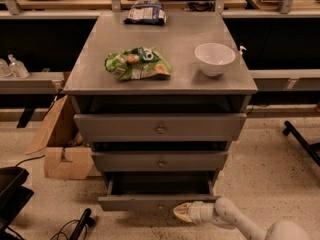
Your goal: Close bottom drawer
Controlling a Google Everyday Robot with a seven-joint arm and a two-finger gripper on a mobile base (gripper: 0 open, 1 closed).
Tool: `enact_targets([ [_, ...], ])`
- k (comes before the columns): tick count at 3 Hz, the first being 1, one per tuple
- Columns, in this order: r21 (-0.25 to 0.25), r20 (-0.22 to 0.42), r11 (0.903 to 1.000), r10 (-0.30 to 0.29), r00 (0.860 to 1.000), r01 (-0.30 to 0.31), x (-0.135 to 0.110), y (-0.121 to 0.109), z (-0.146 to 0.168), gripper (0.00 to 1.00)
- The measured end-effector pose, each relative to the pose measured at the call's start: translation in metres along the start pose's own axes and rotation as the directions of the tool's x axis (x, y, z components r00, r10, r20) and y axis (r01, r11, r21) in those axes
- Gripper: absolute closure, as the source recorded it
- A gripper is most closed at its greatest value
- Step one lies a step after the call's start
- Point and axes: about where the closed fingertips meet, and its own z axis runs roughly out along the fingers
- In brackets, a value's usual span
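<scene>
Claw (179, 212) at bottom drawer (135, 203) front; its arm (237, 220) in view at lower right

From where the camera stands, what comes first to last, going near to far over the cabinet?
Gripper at the front of the open bottom drawer → middle drawer → top drawer → green snack bag → blue packet at the back.

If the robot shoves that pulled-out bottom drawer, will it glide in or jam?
The bottom drawer looks like rigid metal, so it should probably slide straight rather than flex. The gripper sits at its front panel, right of centre, so the push might skew it slightly.
</scene>
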Motion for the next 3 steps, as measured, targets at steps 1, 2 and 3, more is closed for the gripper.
enact_targets([
  [1,0.019,0.008,0.9997,-0.016,1.0,0.015,-0.0125,-0.0183,-0.0003,0.97],
  [2,0.019,0.008,0.9997,-0.015,1.0,0.015,-0.0125,-0.0182,-0.0002,0.75],
  [3,0.014,0.01,0.9998,-0.015,1.0,0.015,-0.0129,-0.0156,0.0028,0.44],
])
